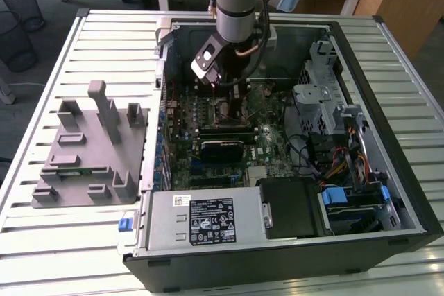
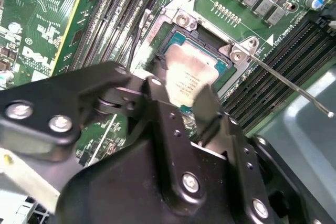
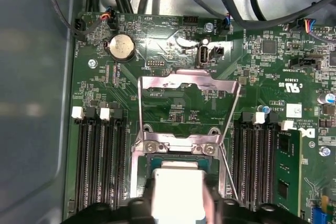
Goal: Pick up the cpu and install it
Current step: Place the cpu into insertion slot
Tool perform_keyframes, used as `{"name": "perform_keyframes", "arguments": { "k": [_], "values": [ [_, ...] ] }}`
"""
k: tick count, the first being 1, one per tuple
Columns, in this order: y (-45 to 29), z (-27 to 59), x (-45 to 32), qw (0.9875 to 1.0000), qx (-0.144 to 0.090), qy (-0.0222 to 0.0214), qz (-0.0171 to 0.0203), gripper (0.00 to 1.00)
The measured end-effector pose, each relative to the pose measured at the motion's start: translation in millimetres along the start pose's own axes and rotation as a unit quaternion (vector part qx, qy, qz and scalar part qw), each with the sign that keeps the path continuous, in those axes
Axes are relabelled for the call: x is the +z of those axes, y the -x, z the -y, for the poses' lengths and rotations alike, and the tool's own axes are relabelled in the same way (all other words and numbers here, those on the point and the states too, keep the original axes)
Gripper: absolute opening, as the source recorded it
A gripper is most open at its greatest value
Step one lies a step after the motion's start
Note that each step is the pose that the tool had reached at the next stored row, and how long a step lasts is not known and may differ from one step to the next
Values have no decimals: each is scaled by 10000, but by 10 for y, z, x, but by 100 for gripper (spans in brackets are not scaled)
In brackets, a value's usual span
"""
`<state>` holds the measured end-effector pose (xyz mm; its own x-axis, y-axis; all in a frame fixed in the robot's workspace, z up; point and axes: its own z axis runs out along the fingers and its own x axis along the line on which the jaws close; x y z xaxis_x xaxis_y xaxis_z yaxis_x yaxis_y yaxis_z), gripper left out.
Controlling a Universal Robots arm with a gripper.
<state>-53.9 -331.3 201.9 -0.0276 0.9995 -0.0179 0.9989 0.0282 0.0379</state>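
Gripper [image 2: 182, 92] clamped on cpu [image 2: 191, 72] at mobo socket [image 2: 181, 19], load plate [image 3: 184, 80] flipped up, lever [image 2: 283, 81] alongside, RAM slots [image 3: 97, 161] flanking both sides.

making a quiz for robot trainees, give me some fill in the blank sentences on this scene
1. The gripper holds the cpu at the socket, whose load plate is swung ___.
2. The grey fixture lies on the exterior view's ___ of the computer case.
3. The coin battery on the motherboard is ___ in shape.
Missing words: open; left; round.
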Motion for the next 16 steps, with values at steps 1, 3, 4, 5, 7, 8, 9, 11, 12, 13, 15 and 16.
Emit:
{"name": "perform_keyframes", "arguments": {
  "k": [1,3,4,5,7,8,9,11,12,13,15,16],
  "values": [
    [0,0,-8,10000,0,0,0,47],
    [0,-1,-23,10000,0,0,0,35],
    [1,-1,-31,10000,0,0,0,35],
    [1,-2,-40,10000,0,0,0,29],
    [1,-2,-59,10000,0,0,0,24],
    [1,-3,-71,10000,0,0,0,18],
    [2,-3,-82,10000,0,0,0,18],
    [2,-4,-102,10000,0,0,0,11],
    [2,-5,-112,10000,0,0,0,11],
    [2,-5,-122,10000,0,0,0,11],
    [2,-5,-136,10000,0,0,0,11],
    [2,-6,-141,10000,0,0,0,11]
  ]
}}
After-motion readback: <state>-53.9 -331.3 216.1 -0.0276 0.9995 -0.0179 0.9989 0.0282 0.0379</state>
